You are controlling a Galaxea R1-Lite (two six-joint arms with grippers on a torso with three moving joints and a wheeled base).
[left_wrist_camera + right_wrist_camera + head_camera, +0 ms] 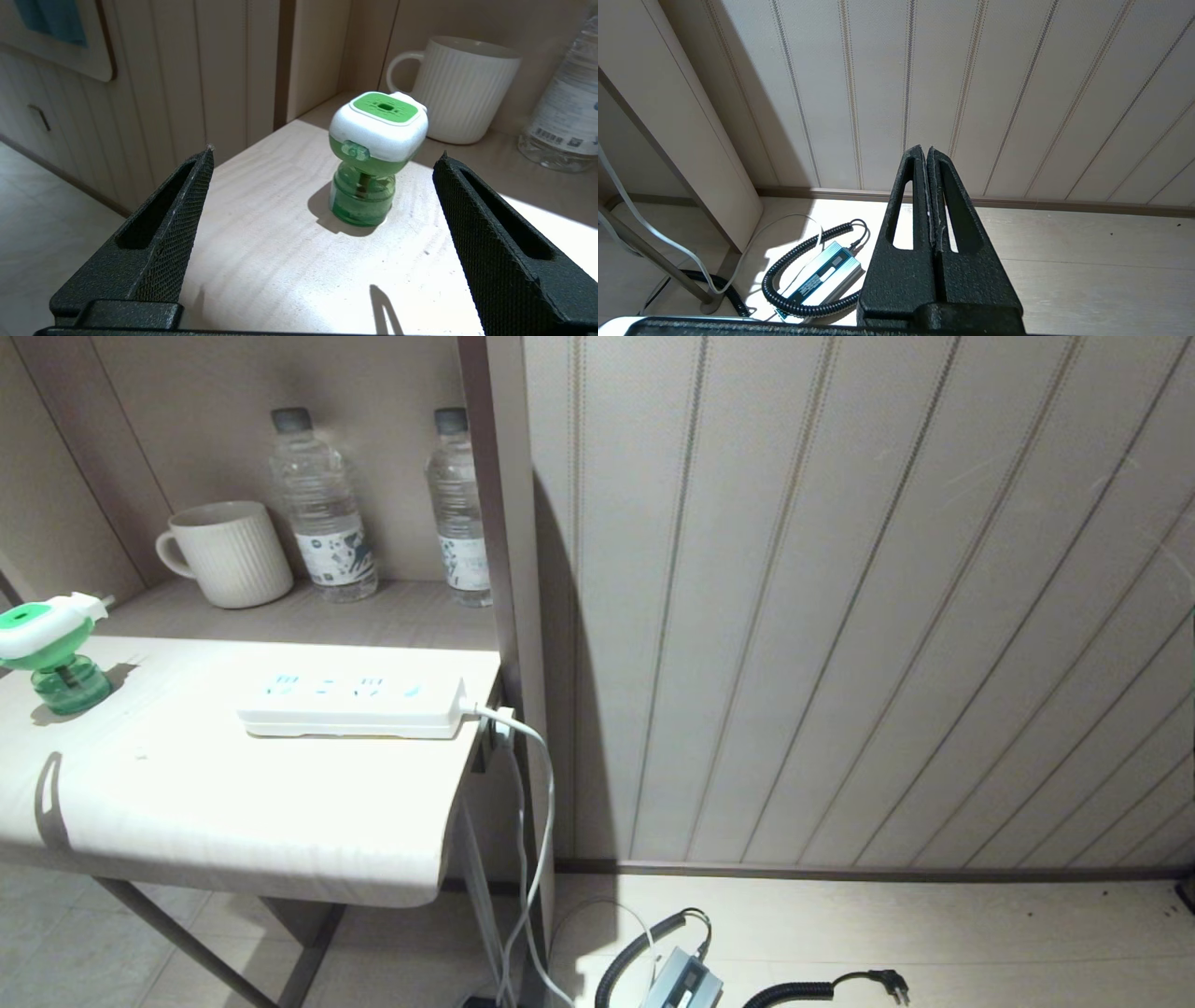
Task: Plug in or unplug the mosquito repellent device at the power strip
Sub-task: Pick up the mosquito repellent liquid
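Pale wood makes up the little table point(280, 784), and the mosquito repellent device point(376, 154) stands upright near its left end, well apart from the power strip point(353, 706) and not plugged in. The left gripper point(327, 158) is spread wide and holds nothing — the device sits ahead of its fingers point(184, 196), about midway between them. I think it should slide forward slowly and squeeze the white head gently, so the device does not tip. The right gripper point(927, 154) is pinched closed, well above the floor.
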